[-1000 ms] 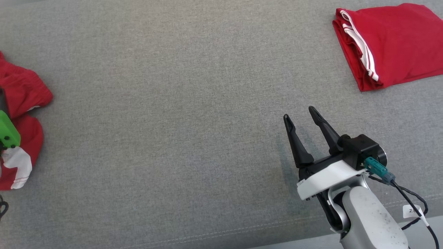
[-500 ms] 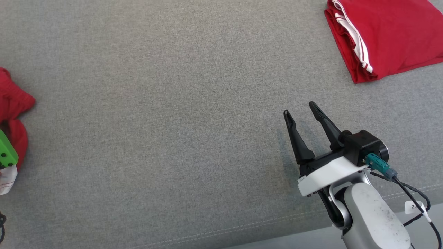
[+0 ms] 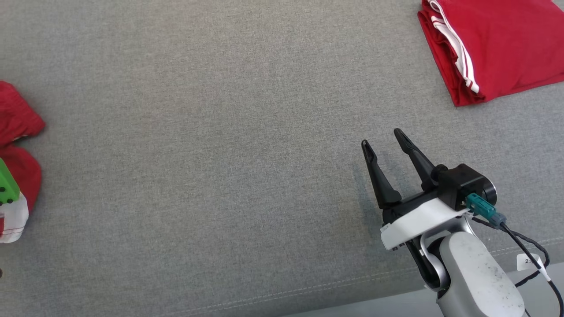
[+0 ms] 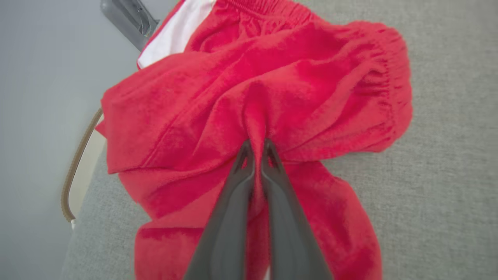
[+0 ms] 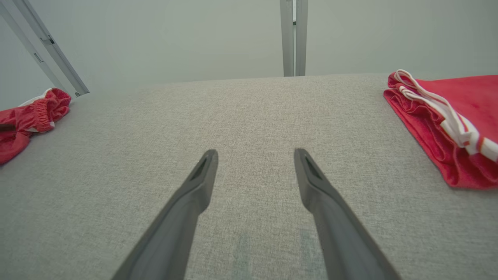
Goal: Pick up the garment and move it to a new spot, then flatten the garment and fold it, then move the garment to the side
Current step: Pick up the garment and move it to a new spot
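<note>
A crumpled red garment (image 4: pixel 272 89) with white trim lies at the left edge of the grey table; it also appears as a red heap (image 3: pixel 17 132) in the head view and far left in the right wrist view (image 5: pixel 31 116). My left gripper (image 4: pixel 256 146) is shut on a pinched ridge of its cloth in the middle of the heap. My right gripper (image 3: pixel 382 140) hovers open over bare table at the lower right, fingers (image 5: pixel 202 175) spread wide with nothing between them.
A folded red garment with white stripes (image 3: pixel 498 44) rests at the far right of the grey cloth table (image 3: pixel 220 154). Metal frame posts (image 5: pixel 293 37) stand behind the table. The table's front edge runs along the bottom right, with a cable (image 3: pixel 528 246) near my right wrist.
My left gripper has closed on the crumpled garment. The head camera shifted slightly; the right arm has hardly moved.
</note>
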{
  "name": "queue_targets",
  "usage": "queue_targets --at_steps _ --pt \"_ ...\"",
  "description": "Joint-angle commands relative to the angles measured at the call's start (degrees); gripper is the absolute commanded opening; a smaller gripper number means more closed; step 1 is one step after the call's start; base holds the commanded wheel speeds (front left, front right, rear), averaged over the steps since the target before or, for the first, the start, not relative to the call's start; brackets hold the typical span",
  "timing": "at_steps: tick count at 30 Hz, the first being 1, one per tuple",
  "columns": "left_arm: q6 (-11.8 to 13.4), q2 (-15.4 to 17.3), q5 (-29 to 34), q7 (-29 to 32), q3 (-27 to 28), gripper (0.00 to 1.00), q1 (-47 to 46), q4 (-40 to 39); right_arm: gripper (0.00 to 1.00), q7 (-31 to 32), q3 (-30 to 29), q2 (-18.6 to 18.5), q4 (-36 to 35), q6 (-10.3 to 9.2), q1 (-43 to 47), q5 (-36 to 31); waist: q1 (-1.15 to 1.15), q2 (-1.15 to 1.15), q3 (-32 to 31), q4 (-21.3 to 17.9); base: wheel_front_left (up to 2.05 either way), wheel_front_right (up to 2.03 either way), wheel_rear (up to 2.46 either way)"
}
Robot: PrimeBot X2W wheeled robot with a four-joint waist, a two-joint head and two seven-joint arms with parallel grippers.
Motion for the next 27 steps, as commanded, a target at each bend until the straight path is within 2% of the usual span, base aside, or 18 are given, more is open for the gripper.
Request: queue_targets --at_steps 1,13,19,27 --pt "0.0 0.0 0.6 -1.7 -0.5 0.0 -1.1 -0.4 1.0 0.0 0.3 0.1 0.1 -0.02 -0.1 -0.2 0.0 0.0 -0.9 0.4 0.0 0.0 0.0" --pt "-0.1 -0.5 -0.5 -6.9 -5.2 0.0 -2.7 -5.6 1.0 -1.3 1.1 0.7 2.5 -0.02 -0.1 1.3 0.0 0.0 -5.8 0.8 0.0 0.0 0.0" --pt "-0.1 -1.3 -2.6 -8.0 -9.5 0.0 -1.8 -10.8 1.0 -2.0 0.9 1.0 3.6 -0.02 -0.1 2.0 0.0 0.0 -7.7 0.7 0.0 0.0 0.0" --pt "-0.1 -2.2 -6.3 -7.3 -18.0 0.0 0.3 -19.6 1.0 -2.6 0.5 1.5 4.7 -0.02 0.1 2.5 0.0 0.0 -9.6 0.1 0.0 0.0 0.0"
